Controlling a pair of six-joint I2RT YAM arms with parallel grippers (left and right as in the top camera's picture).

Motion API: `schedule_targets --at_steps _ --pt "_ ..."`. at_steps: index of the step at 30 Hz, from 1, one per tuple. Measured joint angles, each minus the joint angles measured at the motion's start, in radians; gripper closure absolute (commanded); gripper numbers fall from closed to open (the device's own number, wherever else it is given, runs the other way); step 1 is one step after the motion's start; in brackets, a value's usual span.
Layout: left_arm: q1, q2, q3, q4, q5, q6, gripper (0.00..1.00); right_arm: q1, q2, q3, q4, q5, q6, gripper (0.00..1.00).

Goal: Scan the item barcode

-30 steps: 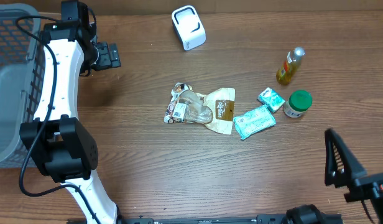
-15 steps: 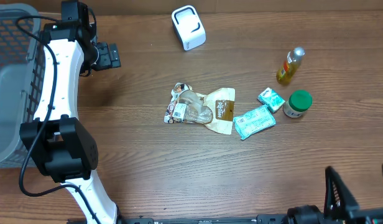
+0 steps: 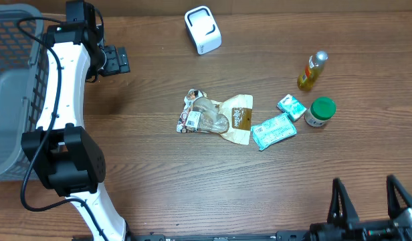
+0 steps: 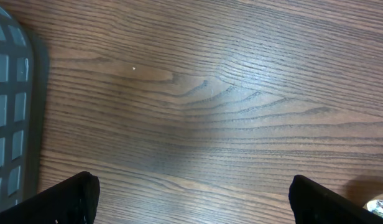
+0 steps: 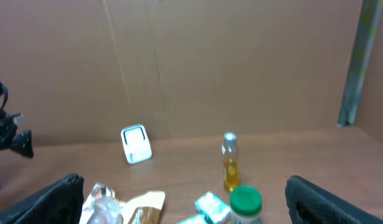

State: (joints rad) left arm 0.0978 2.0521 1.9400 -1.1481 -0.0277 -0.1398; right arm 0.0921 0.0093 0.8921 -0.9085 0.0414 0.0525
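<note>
A white barcode scanner [image 3: 202,29] [image 5: 136,144] stands at the back of the table. The items lie mid-table: a clear packet [image 3: 202,116] [image 5: 99,202], a cream and brown pouch [image 3: 239,119] [image 5: 142,208], a teal packet [image 3: 273,130], a small teal box [image 3: 291,106] [image 5: 211,207], a green-lidded jar [image 3: 320,111] [image 5: 245,204] and a yellow bottle [image 3: 312,70] [image 5: 229,162]. My left gripper [image 3: 124,59] [image 4: 194,205] hangs open over bare wood at the back left. My right gripper [image 3: 370,207] [image 5: 191,205] is open at the front right edge, facing the items, and holds nothing.
A grey mesh basket [image 3: 12,100] [image 4: 8,124] fills the left side beside the left arm. A brown cardboard wall [image 5: 191,62] closes off the back of the table. Bare wood lies between the items and the front edge.
My right gripper has dropped toward the table's front edge with both fingers still pointing at the items. The left arm and all items stay where they were.
</note>
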Motion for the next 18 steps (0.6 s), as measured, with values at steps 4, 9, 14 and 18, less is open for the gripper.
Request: schedule_targets --at_steps 4,9,14,18 --pt "0.0 0.0 0.0 0.001 0.0 0.0 0.0 0.0 0.003 -0.14 0.378 -0.001 0.0 0.0" --pt "0.0 0.0 0.0 0.0 0.0 0.0 0.0 0.0 0.002 -0.305 0.862 -0.033 -0.001 0.0" --pt "0.0 0.0 0.0 -0.001 0.0 0.0 0.0 0.0 0.002 -0.582 1.319 -0.137 -0.065 0.0" --pt "0.0 0.0 0.0 0.0 0.0 0.0 0.0 0.0 0.002 -0.74 1.416 -0.172 -0.099 0.0"
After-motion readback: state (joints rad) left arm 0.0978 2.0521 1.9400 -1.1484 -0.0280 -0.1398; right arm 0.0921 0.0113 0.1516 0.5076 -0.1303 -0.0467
